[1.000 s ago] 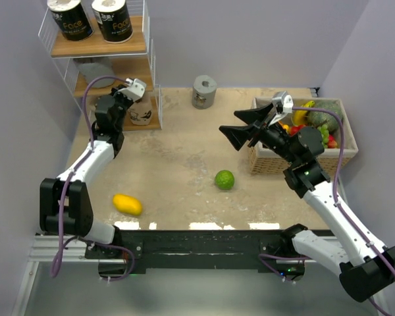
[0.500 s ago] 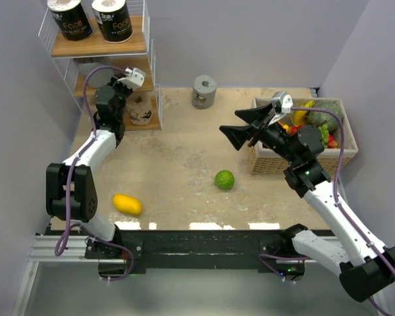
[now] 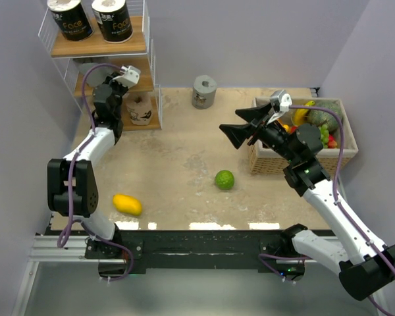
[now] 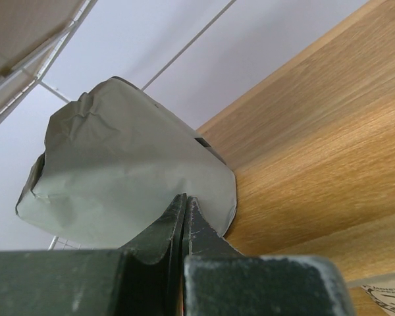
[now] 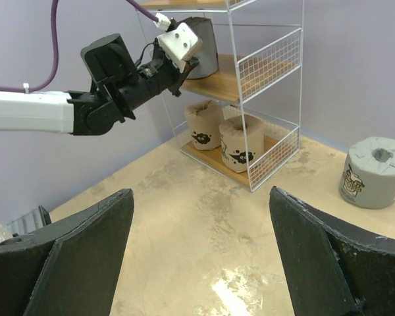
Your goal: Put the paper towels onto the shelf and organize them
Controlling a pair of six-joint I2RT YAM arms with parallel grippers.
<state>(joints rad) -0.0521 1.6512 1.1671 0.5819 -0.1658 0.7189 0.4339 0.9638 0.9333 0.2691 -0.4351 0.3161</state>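
Observation:
The shelf [image 3: 137,45] stands at the back left. Two black rolls [image 3: 113,18] stand on its top board. Two tan rolls [image 5: 243,141] stand on the bottom board. One grey roll [image 4: 131,171] sits on the middle board [image 4: 316,131]. My left gripper [image 4: 185,197] is shut and empty, its tips right at this roll's wrapper. In the top view the left gripper [image 3: 118,80] is at the middle tier. A second grey roll [image 3: 204,91] stands on the table at the back. My right gripper [image 3: 228,120] hovers wide open and empty over the table's middle, and also shows in its wrist view [image 5: 201,197].
A wicker basket [image 3: 303,157] with fruit stands at the right, beside my right arm. A round green fruit [image 3: 224,179] lies mid-table. A yellow oval fruit [image 3: 128,204] lies at the front left. The shelf's white wire side [image 5: 270,59] faces the table.
My left gripper has risen and moved back toward the shelf's middle tier. The right arm has stayed still.

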